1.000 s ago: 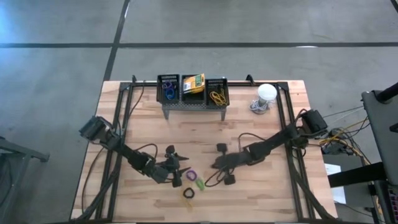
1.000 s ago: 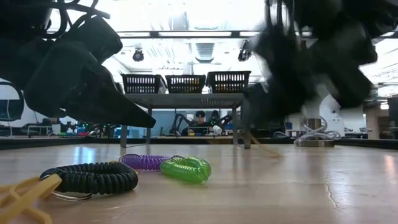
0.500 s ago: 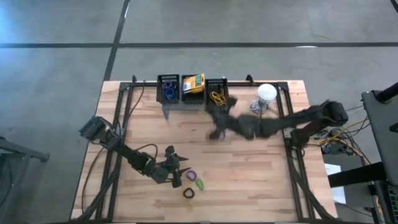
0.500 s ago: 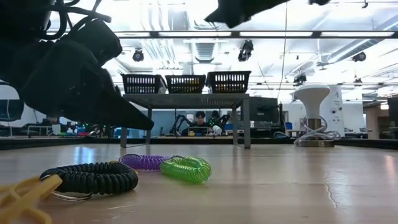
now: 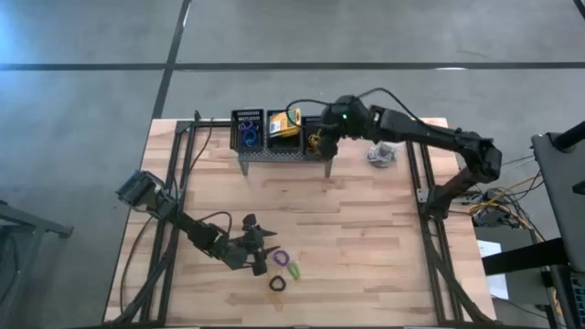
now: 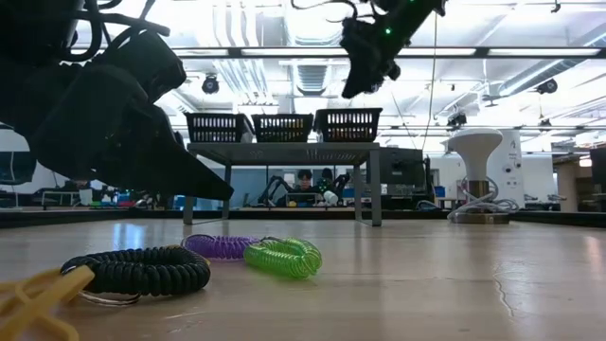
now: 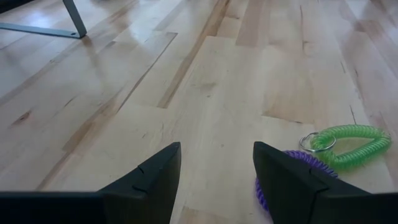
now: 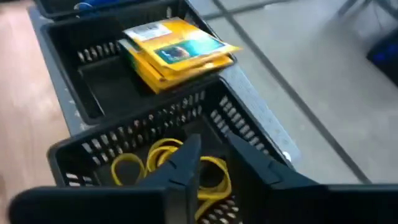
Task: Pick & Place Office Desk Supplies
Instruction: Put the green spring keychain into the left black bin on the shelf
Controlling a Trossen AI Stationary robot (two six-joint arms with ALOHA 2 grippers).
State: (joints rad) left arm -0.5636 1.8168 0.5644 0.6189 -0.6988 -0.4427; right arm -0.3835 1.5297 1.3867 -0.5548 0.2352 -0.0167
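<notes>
The right gripper point(image 5: 322, 139) hangs over the right-hand basket point(image 5: 319, 134) of the three on the grey stand point(image 5: 284, 156) at the surface's far edge. From its wrist, the fingers point(image 8: 180, 163) sit only narrowly apart, nothing visibly pinched between them, with the thin yellow bands point(image 8: 163, 163) lying in that basket right beneath. The middle basket point(image 8: 93, 87) carries a stack of yellow crayon boxes point(image 8: 177, 53), tilted across its rim. The left-hand basket point(image 5: 248, 131) shows blue and purple loops point(image 5: 248, 137) inside.

Down near the front edge, the left gripper point(image 5: 265, 255) sits low over the surface, fingers point(image 7: 146, 183) half open and empty. Just beside it is the purple loop point(image 5: 281, 259), the green loop point(image 5: 294, 270) touching it on the far side from the gripper. A black loop point(image 5: 277, 284) lies nearer the front edge, with something yellow against it. From table height the three coils line up: black point(image 6: 140, 270), purple point(image 6: 216, 246), green point(image 6: 282, 257).

The white dome-shaped object point(image 6: 475, 175) stands toward the far right corner.
</notes>
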